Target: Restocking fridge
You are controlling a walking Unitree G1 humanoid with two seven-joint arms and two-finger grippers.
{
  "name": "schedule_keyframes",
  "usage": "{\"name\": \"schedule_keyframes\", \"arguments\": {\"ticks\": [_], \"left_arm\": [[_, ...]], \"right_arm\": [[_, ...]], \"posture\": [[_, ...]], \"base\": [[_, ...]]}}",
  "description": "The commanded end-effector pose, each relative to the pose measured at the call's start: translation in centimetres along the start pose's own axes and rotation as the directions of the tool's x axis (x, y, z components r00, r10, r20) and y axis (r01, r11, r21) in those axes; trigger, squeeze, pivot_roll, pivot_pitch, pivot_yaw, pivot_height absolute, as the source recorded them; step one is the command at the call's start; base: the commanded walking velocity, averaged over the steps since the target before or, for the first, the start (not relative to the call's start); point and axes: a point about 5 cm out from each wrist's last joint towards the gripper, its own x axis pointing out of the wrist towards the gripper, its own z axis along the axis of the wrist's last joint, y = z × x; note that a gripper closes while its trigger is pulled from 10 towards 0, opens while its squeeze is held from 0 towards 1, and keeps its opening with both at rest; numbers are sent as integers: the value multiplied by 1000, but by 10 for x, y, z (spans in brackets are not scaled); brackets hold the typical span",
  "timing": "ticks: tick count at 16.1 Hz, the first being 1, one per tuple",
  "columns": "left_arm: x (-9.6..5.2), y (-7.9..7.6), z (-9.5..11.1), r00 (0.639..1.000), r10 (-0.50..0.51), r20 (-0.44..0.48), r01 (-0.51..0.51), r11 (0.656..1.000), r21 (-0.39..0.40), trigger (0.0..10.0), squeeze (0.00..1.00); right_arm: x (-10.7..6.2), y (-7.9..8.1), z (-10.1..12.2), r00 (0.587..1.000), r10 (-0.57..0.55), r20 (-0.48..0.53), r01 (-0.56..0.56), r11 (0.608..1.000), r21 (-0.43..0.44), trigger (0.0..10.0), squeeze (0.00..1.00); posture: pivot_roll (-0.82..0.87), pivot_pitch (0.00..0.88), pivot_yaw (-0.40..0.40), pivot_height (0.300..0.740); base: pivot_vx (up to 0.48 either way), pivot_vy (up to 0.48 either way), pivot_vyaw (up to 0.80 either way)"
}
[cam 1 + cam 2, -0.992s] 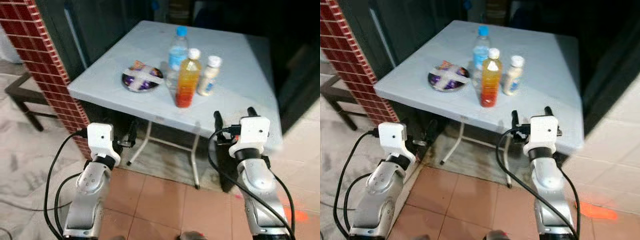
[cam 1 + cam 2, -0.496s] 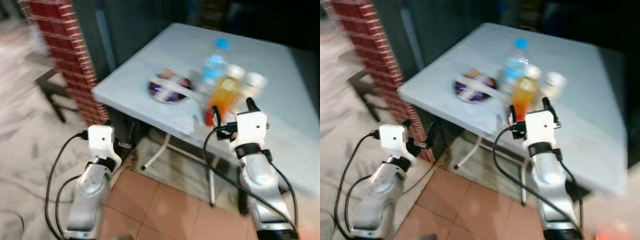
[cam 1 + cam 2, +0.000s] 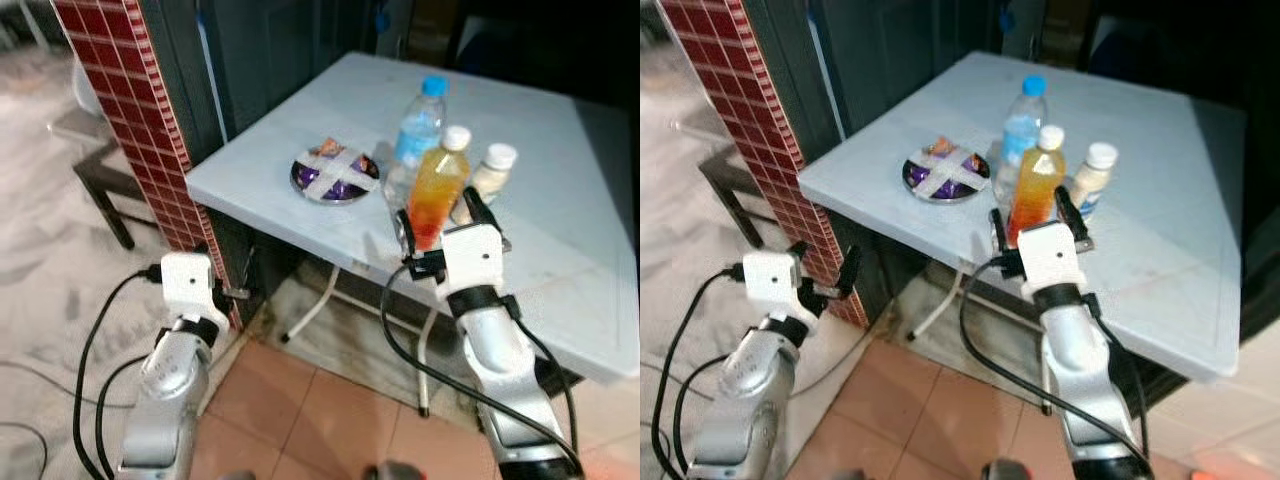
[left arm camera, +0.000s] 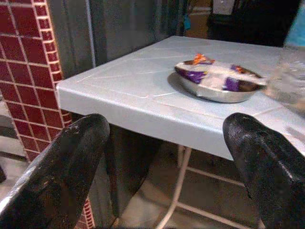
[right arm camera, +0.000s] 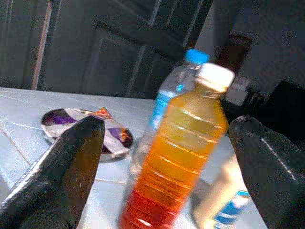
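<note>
Table (image 3: pixel 560 250): smooth matt pale-blue plastic-looking top, thin white metal legs. Dish (image 3: pixel 335 180): shiny metal, holds glossy foil-like wrappers. Orange bottle (image 3: pixel 436 200) & water bottle (image 3: pixel 415 135): clear glossy plastic w/ plastic caps. Small bottle (image 3: pixel 487 180): opaque whitish plastic. Pillar (image 3: pixel 130 120): glossy red tiles. Floor (image 3: pixel 330 410): matt terracotta tiles. Right gripper (image 3: pixel 437 212) fingers: matt black.

Spread black fingers (image 4: pixel 57 176) frame table (image 4: pixel 128 90) and snack dish (image 4: pixel 217 82)
</note>
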Motion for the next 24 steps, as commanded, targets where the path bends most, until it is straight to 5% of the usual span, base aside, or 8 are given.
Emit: {"name": "schedule_keyframes", "arguments": {"ticks": [1,8,15,24], "left_arm": [[2,-4,2,1000,-22,7,22,1000,-3,10000,0],[2,-4,3,999,-41,0,41,999,4,10000,0],[-1,-1,4,999,-43,-10,43,999,17,10000,0],[-2,-2,3,998,-49,-27,49,999,24,10000,0]], "right_arm": [[6,-7,11,998,-43,53,43,999,-10,10000,0],[54,-46,18,970,-240,41,235,967,100,10000,0],[85,-26,17,987,-162,26,153,966,209,10000,0],[104,-19,22,996,-78,45,65,969,239,10000,0]], "posture": [[1,24,36,740],[18,31,59,740],[46,39,60,740],[50,45,62,740]], "base": [[0,0,0],[0,0,0],[0,0,0],[0,0,0]]}}
